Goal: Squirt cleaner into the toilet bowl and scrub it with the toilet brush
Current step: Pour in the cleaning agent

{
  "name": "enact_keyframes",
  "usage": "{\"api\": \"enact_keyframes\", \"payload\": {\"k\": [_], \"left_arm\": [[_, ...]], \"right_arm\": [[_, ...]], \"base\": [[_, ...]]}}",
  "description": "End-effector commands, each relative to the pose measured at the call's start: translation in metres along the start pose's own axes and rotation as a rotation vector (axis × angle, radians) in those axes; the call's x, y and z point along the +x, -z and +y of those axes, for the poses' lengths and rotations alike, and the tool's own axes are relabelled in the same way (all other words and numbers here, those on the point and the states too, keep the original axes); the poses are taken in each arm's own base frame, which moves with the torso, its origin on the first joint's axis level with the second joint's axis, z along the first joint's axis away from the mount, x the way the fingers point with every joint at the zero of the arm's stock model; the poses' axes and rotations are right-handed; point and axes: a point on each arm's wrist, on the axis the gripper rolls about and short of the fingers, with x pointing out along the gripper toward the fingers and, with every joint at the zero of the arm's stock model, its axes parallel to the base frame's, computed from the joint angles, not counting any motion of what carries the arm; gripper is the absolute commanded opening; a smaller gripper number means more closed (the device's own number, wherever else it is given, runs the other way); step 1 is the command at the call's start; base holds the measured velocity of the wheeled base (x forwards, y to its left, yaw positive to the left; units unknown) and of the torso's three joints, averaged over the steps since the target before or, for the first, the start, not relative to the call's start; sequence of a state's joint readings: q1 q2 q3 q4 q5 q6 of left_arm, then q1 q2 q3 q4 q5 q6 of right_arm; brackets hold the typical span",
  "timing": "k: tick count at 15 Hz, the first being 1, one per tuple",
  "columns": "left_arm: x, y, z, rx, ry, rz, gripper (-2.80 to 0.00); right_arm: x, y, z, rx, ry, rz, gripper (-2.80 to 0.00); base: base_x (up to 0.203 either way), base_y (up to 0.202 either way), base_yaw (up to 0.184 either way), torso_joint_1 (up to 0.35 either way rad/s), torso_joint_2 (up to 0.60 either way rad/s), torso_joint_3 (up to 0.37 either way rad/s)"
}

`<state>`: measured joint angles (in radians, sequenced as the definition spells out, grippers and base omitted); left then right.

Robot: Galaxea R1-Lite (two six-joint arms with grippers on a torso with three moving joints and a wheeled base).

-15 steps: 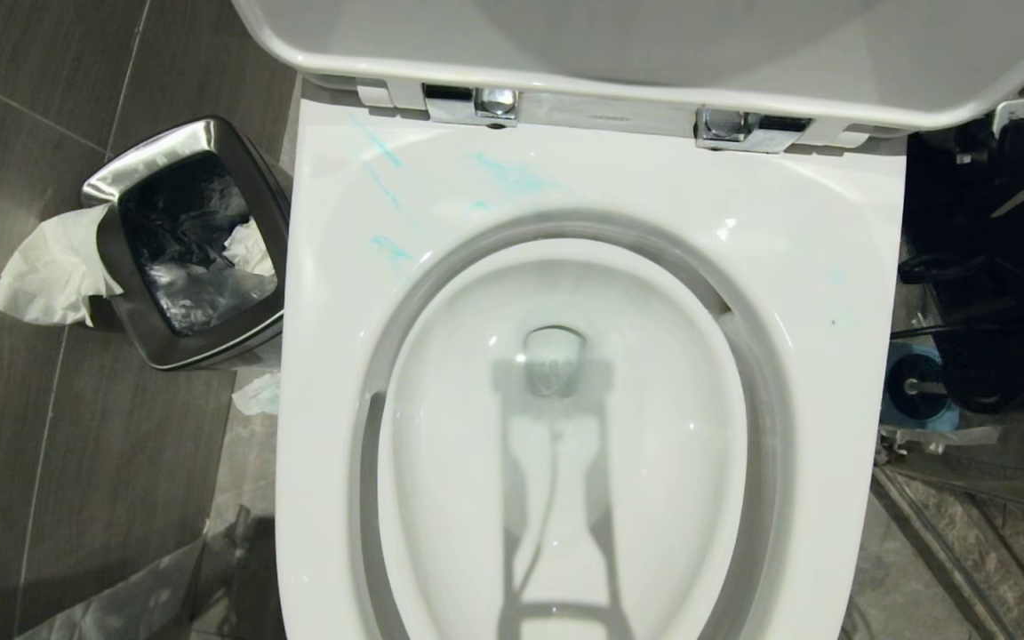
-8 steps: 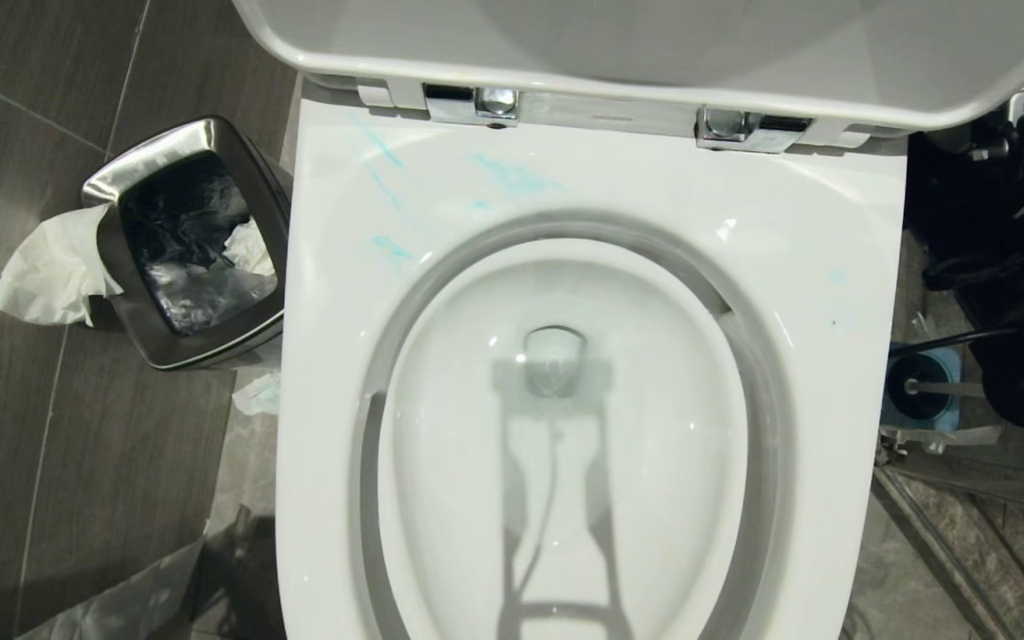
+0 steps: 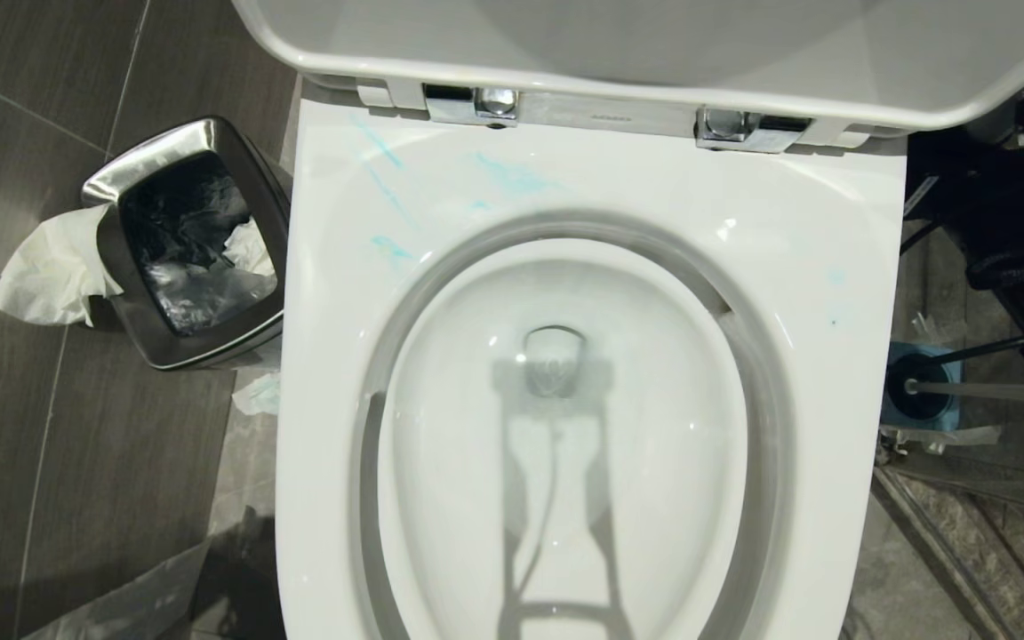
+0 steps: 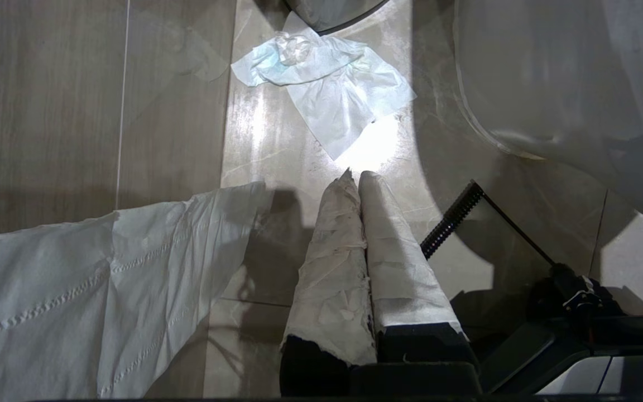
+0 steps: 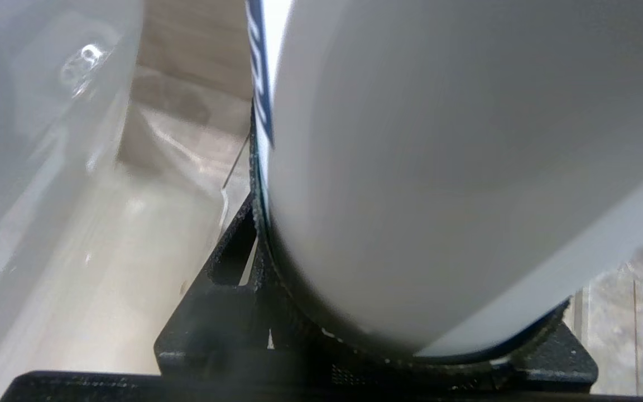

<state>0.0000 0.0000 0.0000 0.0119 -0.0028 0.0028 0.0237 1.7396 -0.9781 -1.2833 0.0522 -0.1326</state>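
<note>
Dark grey tile floor (image 3: 50, 462) carries everything. White toilet bowl (image 3: 325, 373) stands on it at center. Steel waste bin (image 3: 183, 244) just beside its left flank, white tissue (image 3: 45, 267) hanging over the bin's outer side. Crumpled tissue (image 3: 256, 394) on tiles near bin. Blue-topped brush holder (image 3: 921, 391) on floor right of bowl.

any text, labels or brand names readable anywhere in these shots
None can be read.
Hinge bar of the toilet bowl: small engraved mark, too small to read.
White container held in the right gripper: dark blue print along one edge, cut off and blurred, unreadable.
</note>
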Motion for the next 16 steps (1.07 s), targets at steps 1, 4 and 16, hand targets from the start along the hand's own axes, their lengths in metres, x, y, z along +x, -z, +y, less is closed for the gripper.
{"api": "enact_keyframes", "payload": {"k": [1, 4, 16], "left_arm": [[0.0, 0.0, 0.0, 0.0, 0.0, 0.002, -2.8], [0.0, 0.0, 0.0, 0.0, 0.0, 0.002, -2.8], [0.0, 0.0, 0.0, 0.0, 0.0, 0.002, -2.8]], "right_arm": [[-0.01, -0.02, 0.0, 0.003, -0.005, -0.015, -2.8], [-0.022, -0.037, -0.002, 0.01, -0.007, 0.019, -2.8], [-0.084, -0.083, -0.008, 0.0, 0.106, 0.016, -2.8]], "base": [[0.0, 0.0, 0.0, 0.0, 0.0, 0.0], [0.0, 0.0, 0.0, 0.0, 0.0, 0.0], [0.0, 0.0, 0.0, 0.0, 0.0, 0.0]]}}
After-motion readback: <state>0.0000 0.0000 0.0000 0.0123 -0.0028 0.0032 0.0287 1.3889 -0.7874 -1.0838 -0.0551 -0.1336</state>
